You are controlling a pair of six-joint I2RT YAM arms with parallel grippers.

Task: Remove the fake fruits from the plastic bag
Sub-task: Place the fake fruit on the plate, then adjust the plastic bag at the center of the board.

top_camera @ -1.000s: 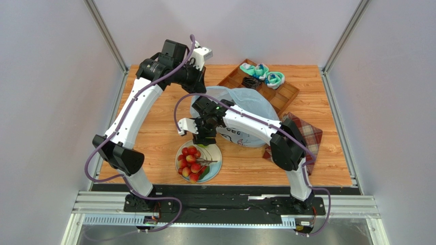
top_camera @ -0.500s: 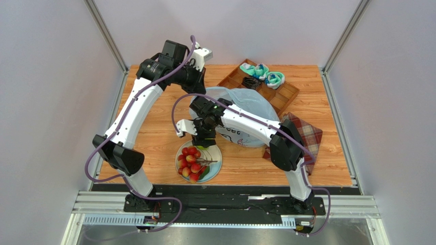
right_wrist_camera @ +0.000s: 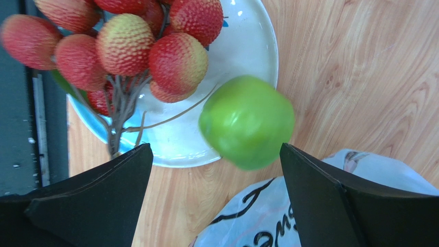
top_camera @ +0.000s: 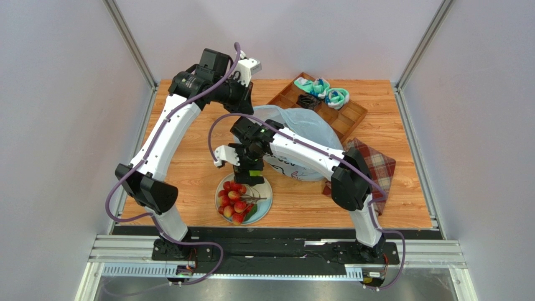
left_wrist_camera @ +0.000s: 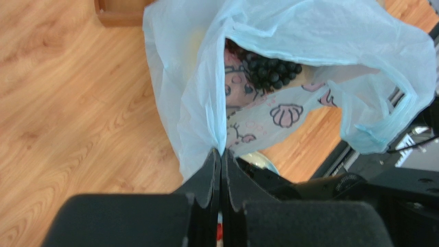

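The right gripper (right_wrist_camera: 214,149) hangs over the near side of the table (top_camera: 188,157) with its 2 fingers spread wide. The green apple (right_wrist_camera: 247,121) sits in the gap between them, touching neither finger. It lies across the rim of the pale blue plate (right_wrist_camera: 247,41), partly over bare wood. On the plate, just beside the apple, rests the lychee cluster (right_wrist_camera: 129,46): red and yellow bumpy fruits on brown twigs, 1 thin twig reaching the apple. A printed corner of the plastic bag (right_wrist_camera: 309,216) lies just below the apple in the wrist view.

The left gripper (left_wrist_camera: 220,154) has its fingers pressed together on a fold of the bag's rim, holding the mouth up and open. Inside, the dark grape bunch (left_wrist_camera: 268,69) rests against the wall printed with shells and cartoon figures. A loop handle droops at the right.

From above, the right arm reaches across the bag and hides much of its near side. Its wrist covers the far rim of the plate. Behind the bag stands a wooden compartment tray (top_camera: 348,119) holding 2 teal-white rolled socks (top_camera: 320,88) and a small black item (top_camera: 308,100). A red plaid cloth (top_camera: 380,166) lies to the bag's right, partly under the right arm.
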